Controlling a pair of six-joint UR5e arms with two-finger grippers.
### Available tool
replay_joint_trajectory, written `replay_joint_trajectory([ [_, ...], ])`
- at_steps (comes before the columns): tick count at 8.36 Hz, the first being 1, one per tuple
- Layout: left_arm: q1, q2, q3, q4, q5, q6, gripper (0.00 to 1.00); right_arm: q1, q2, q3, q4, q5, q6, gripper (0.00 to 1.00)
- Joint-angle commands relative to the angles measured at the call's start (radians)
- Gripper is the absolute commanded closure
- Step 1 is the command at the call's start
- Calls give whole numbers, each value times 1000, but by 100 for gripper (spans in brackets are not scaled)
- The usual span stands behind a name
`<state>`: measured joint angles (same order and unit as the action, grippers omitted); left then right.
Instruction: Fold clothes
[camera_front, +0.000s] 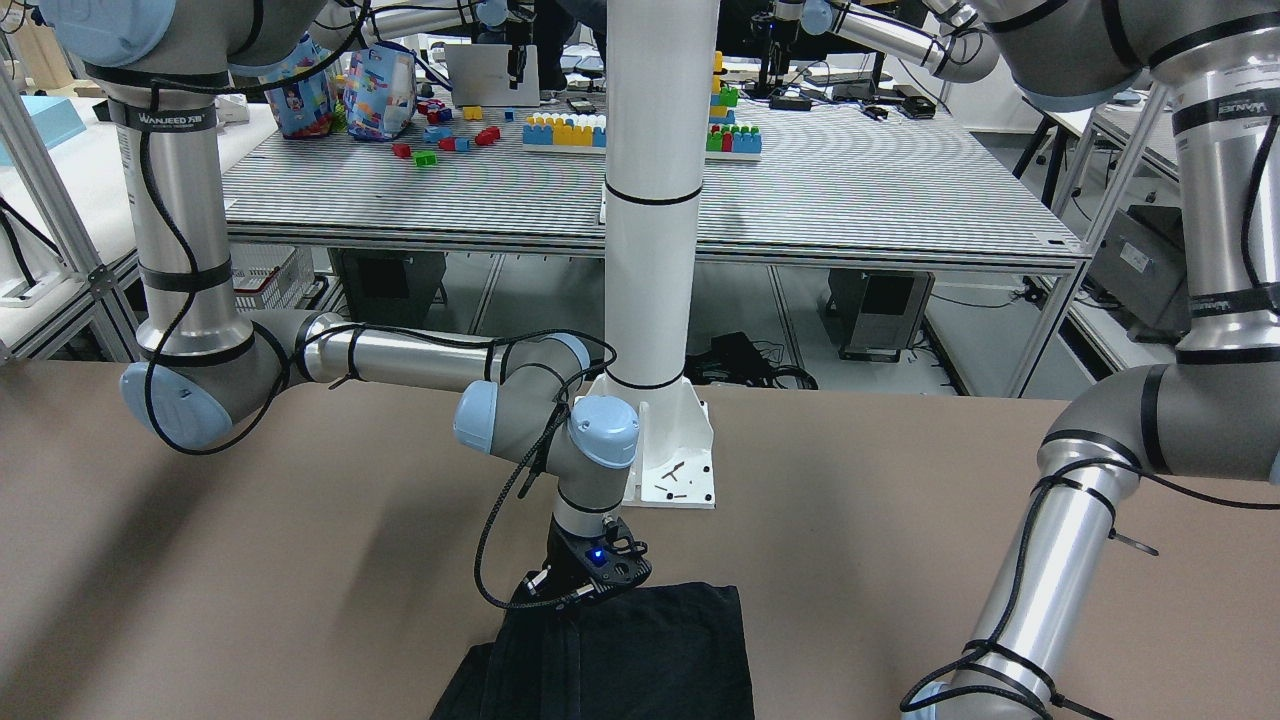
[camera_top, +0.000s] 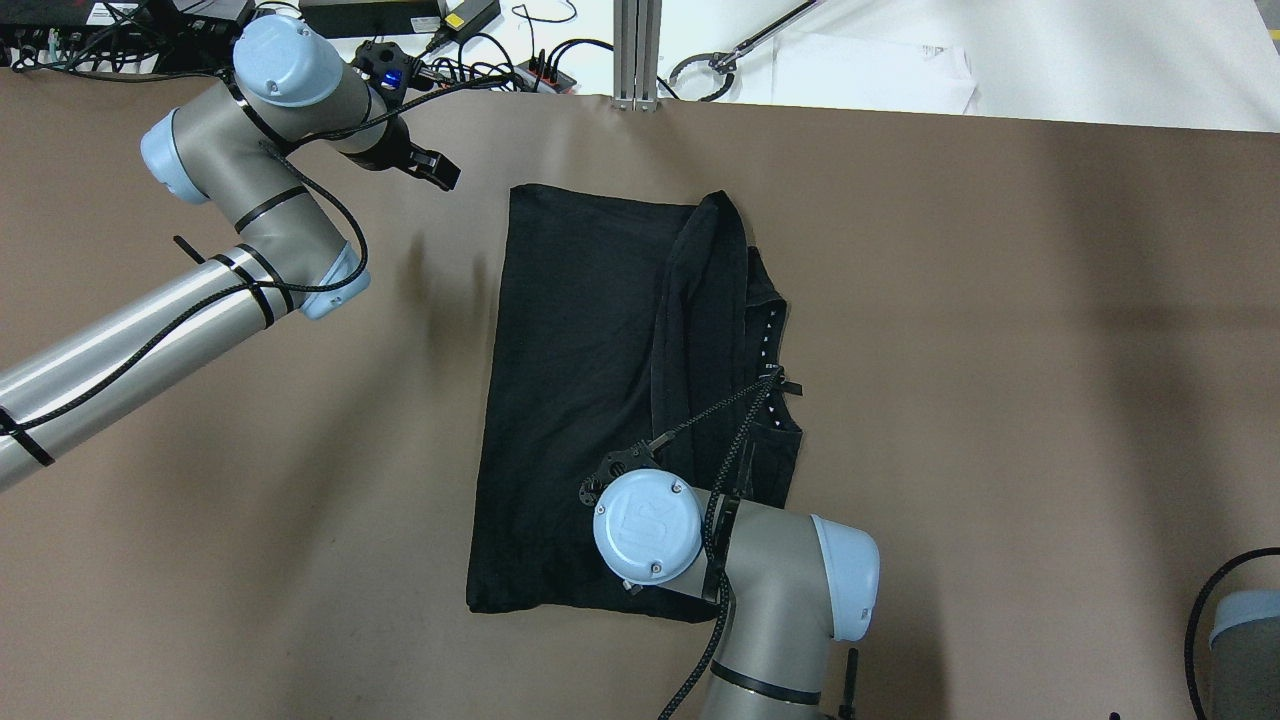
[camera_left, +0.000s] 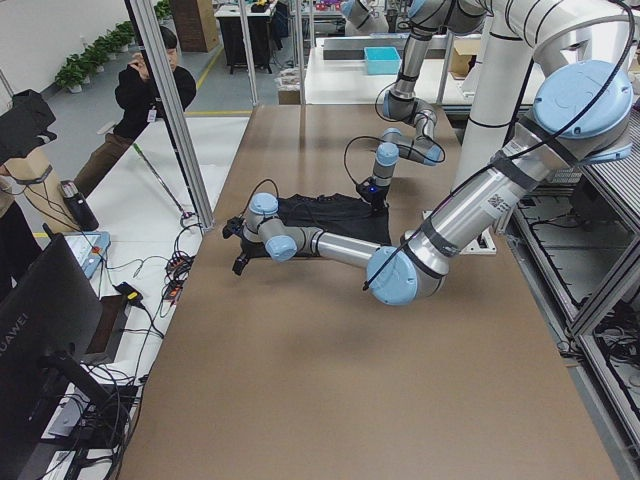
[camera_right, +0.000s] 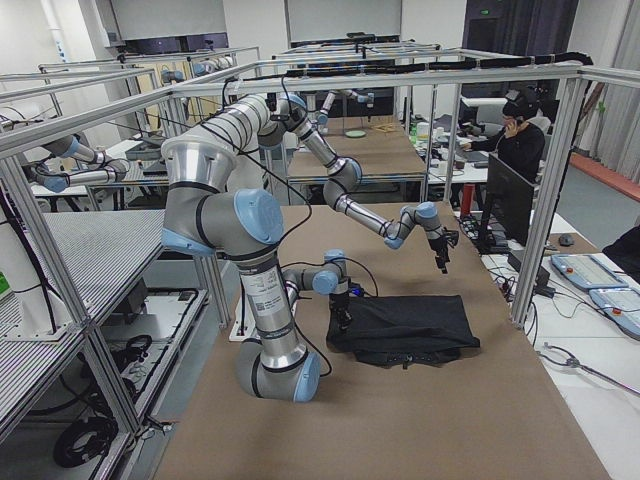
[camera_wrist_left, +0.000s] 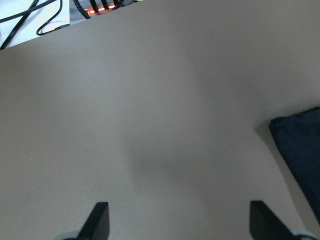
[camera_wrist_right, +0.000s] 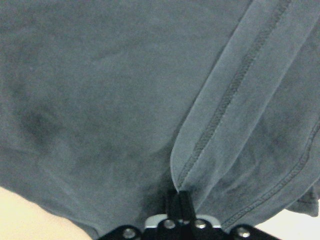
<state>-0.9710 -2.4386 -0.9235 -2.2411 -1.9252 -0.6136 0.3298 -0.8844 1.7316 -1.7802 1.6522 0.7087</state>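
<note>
The black garment (camera_top: 580, 400) lay on the table (camera_top: 1000, 400) at its middle, with the right side partly turned over onto the body. The right gripper (camera_wrist_right: 180, 202) was pinched tight on the stitched hem of that flap, low over the cloth. The left gripper (camera_wrist_left: 180, 220) stood wide open and empty above bare table, just beside the garment's far left corner. Judged step: side fold in hand. The next move would call for laying the flap flat and straight, then releasing without dragging it.

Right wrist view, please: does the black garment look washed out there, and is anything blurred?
Right wrist view: the garment is washed out to blue-grey, the hem stitching is sharp, the table corners blow out pale; overhead view: it reads true black.
</note>
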Motion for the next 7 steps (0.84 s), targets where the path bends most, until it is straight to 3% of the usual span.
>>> replay_joint_trajectory([
  [1,0,0,0,0,0,0,0,3,-5,22,-1,3,2,100],
  [4,0,3,-3,-2,0,-2,0,9,-198,217,-2,1,18,100],
  [6,23,9,-23,-3,0,-43,0,0,-278,256,2,1,119,100],
  [7,23,9,-23,-3,0,-46,0,-23,-277,253,4,1,230,84],
])
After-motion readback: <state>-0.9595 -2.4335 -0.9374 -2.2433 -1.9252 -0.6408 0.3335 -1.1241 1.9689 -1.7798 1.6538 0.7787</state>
